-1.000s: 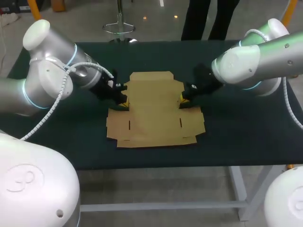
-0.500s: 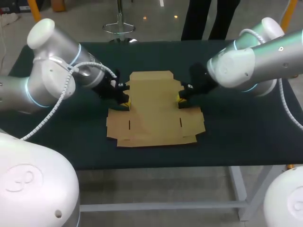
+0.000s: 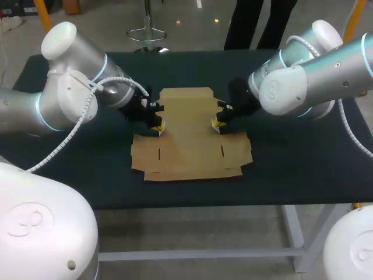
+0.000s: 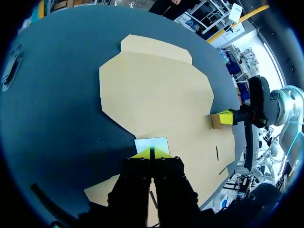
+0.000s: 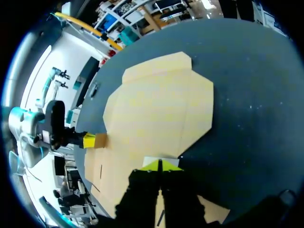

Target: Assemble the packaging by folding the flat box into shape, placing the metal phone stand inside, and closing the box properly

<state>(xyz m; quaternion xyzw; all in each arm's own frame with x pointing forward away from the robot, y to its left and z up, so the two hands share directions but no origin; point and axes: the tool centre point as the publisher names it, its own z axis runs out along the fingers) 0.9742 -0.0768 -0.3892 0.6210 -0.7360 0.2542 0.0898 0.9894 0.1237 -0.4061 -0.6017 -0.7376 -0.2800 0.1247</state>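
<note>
A flat brown cardboard box [image 3: 189,137] lies unfolded in the middle of the dark table [image 3: 291,169]. My left gripper [image 3: 157,124] is shut, its yellow tips pressed against a small side flap [image 4: 151,144] on the box's left edge, and that flap stands raised. My right gripper [image 3: 217,123] is shut too, against the matching flap [image 5: 161,161] on the right edge. In the left wrist view, the box [image 4: 156,99] spreads ahead of my left gripper [image 4: 152,153], with my right gripper [image 4: 224,118] across it. From the right wrist, my left gripper [image 5: 89,140] shows across the box [image 5: 159,109] from my right gripper [image 5: 159,165].
The box's rear flap [image 3: 186,93] points to the far edge and its wide front panel [image 3: 192,163] to the near edge. Bare dark tabletop surrounds the box on all sides. A small dark object [image 4: 12,71] lies on the table off to the left arm's side.
Both grippers have slid inward toward the box's middle, and the small side flaps have tipped up against their tips. The box itself has stayed put.
</note>
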